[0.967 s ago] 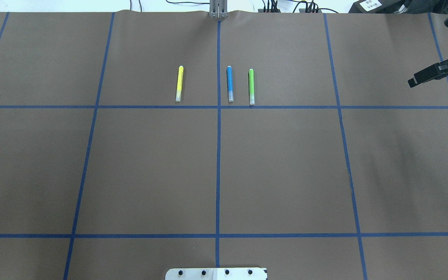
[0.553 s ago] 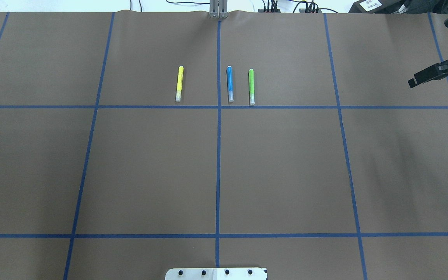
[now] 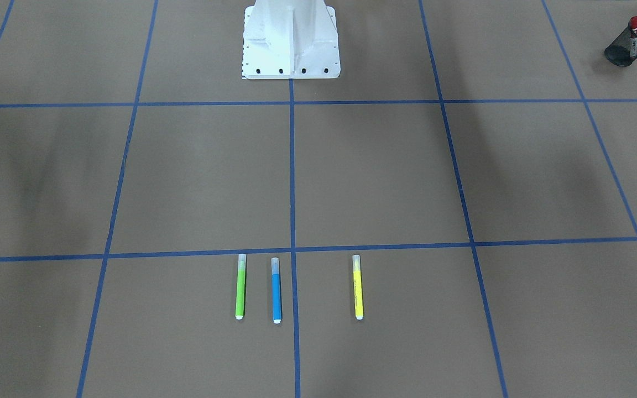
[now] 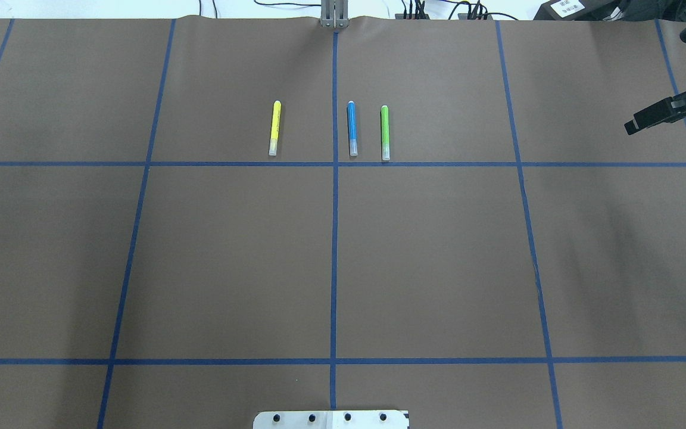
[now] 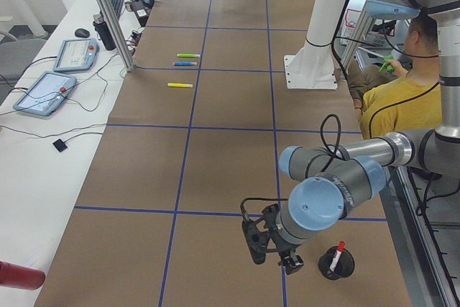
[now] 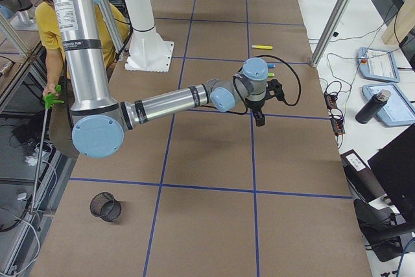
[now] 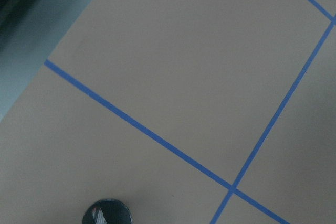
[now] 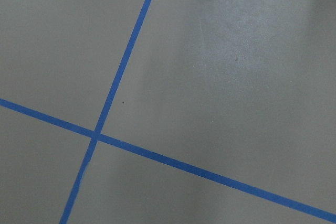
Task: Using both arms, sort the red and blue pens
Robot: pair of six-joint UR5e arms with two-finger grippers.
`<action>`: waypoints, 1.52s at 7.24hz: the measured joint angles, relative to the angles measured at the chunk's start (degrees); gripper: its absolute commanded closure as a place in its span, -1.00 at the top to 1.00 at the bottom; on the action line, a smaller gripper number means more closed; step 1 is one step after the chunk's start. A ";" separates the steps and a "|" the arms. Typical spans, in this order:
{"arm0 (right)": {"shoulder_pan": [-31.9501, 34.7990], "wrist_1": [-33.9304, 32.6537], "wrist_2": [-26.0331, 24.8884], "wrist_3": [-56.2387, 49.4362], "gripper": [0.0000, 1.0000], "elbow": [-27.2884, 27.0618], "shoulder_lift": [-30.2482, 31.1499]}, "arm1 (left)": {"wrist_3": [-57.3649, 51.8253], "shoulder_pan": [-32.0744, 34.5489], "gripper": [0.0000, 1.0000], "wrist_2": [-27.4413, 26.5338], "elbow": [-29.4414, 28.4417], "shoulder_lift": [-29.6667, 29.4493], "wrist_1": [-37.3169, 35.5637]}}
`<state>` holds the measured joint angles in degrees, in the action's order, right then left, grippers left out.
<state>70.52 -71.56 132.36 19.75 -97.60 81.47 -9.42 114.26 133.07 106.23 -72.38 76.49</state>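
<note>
The blue highlighter (image 4: 352, 128) lies flat in the far middle of the table, between a yellow one and a green one. In the front-facing view the red marker (image 3: 633, 29) stands upright in a black mesh cup (image 3: 622, 51) at the robot's left end. My left gripper (image 5: 273, 248) hovers just beside that cup; it shows only in the left side view, so I cannot tell its state. My right gripper (image 4: 632, 126) hangs above the table at the far right, well away from the pens. Its jaws are open.
A yellow highlighter (image 4: 274, 128) and a green highlighter (image 4: 384, 132) flank the blue one. A second, empty mesh cup (image 6: 105, 207) stands at the robot's right end. The white pedestal (image 3: 291, 41) is mid-table at the robot's side. A seated person (image 5: 402, 102) is behind it.
</note>
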 measured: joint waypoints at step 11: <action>-22.79 -0.87 -17.01 37.62 1.00 18.44 -32.61 | 11.51 -20.21 1.00 0.09 -0.46 -12.63 3.39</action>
<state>47.73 -72.43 115.35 57.36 -79.16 48.86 2.09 94.05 133.15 105.76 -85.00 79.87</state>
